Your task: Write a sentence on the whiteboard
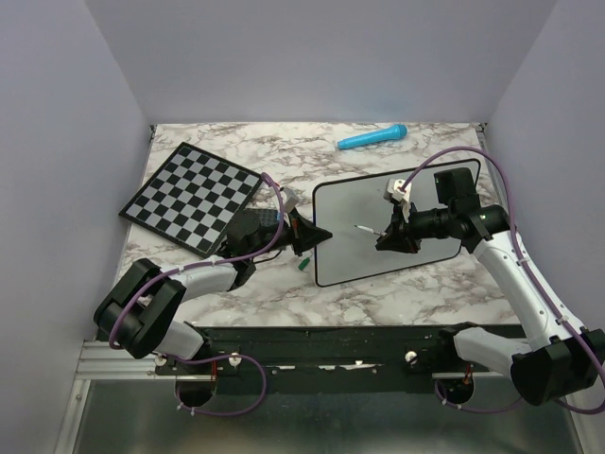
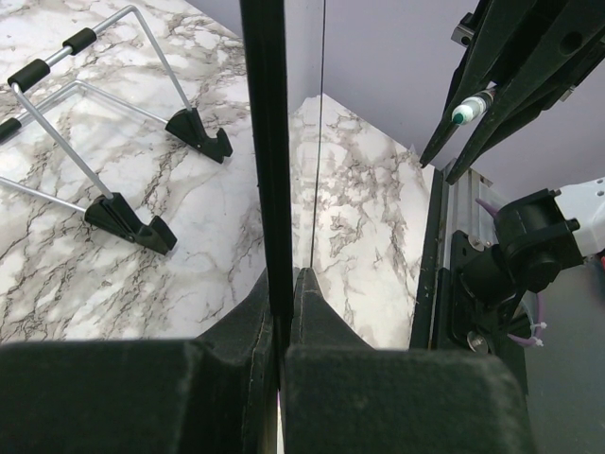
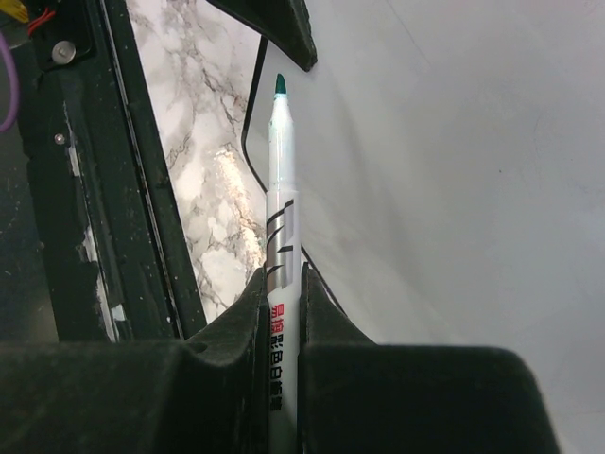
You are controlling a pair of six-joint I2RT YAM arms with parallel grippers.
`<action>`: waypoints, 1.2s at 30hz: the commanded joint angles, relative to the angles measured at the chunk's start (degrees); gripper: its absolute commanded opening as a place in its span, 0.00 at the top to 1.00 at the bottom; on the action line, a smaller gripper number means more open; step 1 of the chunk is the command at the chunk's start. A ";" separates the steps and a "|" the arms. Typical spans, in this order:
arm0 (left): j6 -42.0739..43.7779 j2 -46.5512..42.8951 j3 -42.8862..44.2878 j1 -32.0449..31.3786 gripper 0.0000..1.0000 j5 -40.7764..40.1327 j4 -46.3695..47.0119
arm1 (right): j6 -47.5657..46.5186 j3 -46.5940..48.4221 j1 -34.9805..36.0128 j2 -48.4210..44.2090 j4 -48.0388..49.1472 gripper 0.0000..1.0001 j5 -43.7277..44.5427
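"Black fingers on the right gripper (image 3: pixel 282 284), what do they have?"
"They are clamped on a white marker (image 3: pixel 282 189). Its teal-green tip is bare and points away from the wrist, over the whiteboard (image 1: pixel 345 260)."
"Is the tip on the board?"
"No, it is held clear of the white surface."
"And the left gripper (image 2: pixel 284 284)?"
"It is pinched tight on the whiteboard's thin black frame at the left edge. The board is held up above the marble table (image 1: pixel 397 293) between the two arms, to the right of the chessboard (image 1: pixel 192 196)."
"Anything around it?"
"A small green cap (image 1: pixel 302 266) lies just off the board's left edge, beside the left gripper. A blue pen-shaped object (image 1: pixel 371 138) lies beyond the far edge, apart from the board."
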 commanded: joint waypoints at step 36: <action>5.52 -0.68 -0.91 -0.33 1.00 -5.06 -2.71 | 0.54 -0.39 -0.87 -1.34 1.36 0.99 0.04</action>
